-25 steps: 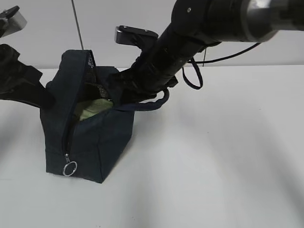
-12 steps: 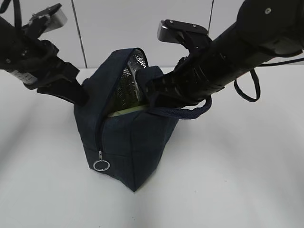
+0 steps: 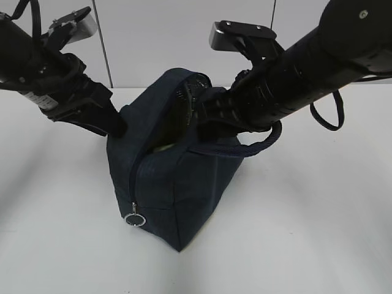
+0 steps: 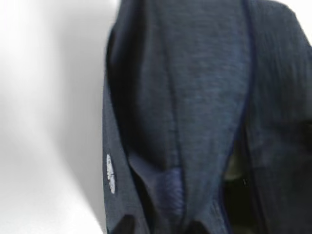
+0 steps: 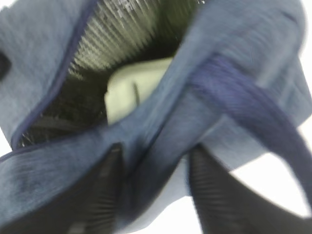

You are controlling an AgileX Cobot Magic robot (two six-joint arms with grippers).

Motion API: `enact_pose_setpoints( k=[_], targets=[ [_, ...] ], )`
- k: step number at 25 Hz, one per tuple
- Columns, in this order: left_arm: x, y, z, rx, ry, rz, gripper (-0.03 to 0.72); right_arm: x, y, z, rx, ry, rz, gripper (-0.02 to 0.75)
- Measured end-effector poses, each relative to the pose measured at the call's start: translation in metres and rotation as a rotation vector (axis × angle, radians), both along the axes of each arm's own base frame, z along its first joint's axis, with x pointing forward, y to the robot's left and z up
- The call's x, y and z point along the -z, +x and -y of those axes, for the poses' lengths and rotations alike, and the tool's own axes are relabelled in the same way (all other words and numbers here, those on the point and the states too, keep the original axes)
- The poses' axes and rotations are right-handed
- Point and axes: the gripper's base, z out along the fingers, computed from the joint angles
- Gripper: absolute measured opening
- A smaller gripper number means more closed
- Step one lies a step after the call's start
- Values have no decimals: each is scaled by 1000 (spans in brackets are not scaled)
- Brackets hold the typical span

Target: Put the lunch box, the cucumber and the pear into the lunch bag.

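Clearly see boxy dark navy fabric lunch bag upright on white table, mouth agape btw both arms. Spot pale sage-green lid of clear glass lunch box already inside, against silver lining. Can't find cucumber or pear in any view; maybe under box, maybe elsewhere.

Find left gripper at bag's left wall w/ fabric btw its tips, and right gripper astride right wall, jaws set apart w/ cloth in the gap. Can't tell if either pinches or just straddles.

Risks: could tip bag or spill box if either arm lifts away w/ cloth caught. Could also snag looped rope-like handle draped under right arm. Might let mouth collapse if both move away at once.
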Motion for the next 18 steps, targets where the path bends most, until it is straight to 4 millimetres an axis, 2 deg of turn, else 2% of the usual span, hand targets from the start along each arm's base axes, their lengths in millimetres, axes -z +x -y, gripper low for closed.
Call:
enact_pose_setpoints(
  k=[3, 4, 7, 13, 18],
  targets=[
    [-2, -1, 0, -1, -1, 4, 293, -3, 0, -1, 10, 24, 11, 494],
    [-3, -1, 0, -1, -2, 7, 304, -4, 0, -1, 14, 34, 10, 526],
    [-6, -3, -1, 1, -1, 20, 314, -6, 0, -3, 17, 71, 12, 567],
    [-13, -6, -4, 0, 25, 46, 319, -11, 0, -6, 36, 142, 7, 579],
    [-22, -12, -9, -3, 48, 87, 319, -27, -13, -3, -25, 137, 32, 580]
  ],
)
